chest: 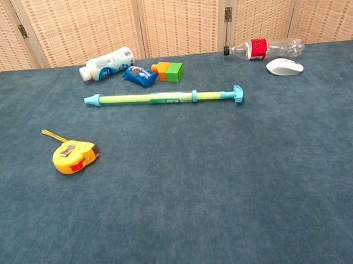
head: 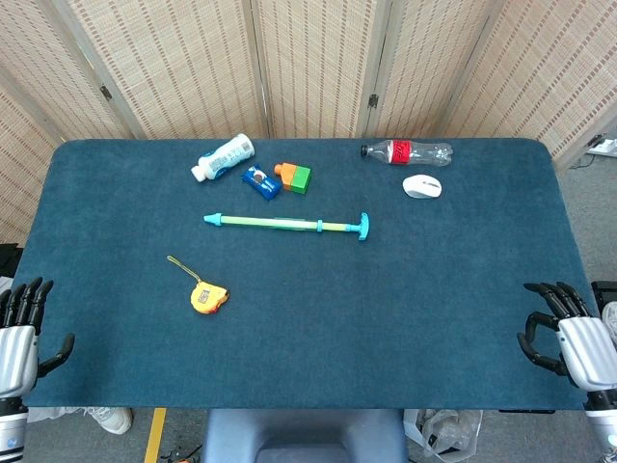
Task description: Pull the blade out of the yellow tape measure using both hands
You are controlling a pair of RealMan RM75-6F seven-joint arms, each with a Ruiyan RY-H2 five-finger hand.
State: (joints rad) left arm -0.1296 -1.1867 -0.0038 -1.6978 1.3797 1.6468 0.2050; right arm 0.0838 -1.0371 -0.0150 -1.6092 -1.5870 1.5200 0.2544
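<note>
Here the yellow tape measure (head: 209, 296) lies flat on the blue surface (head: 386, 289), left of centre, its thin strap trailing toward the far left. The left hand (head: 21, 333) and right hand (head: 569, 338) hover at the near corners, fingers spread, holding nothing.

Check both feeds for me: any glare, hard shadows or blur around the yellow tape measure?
Head view: even, soft light, no glare on the yellow tape measure, which is small but sharp; the left robot hand and right robot hand are cut off by the frame edges. Chest view: tape measure larger and crisp, with only a faint shadow beneath it; neither hand shows.
</note>
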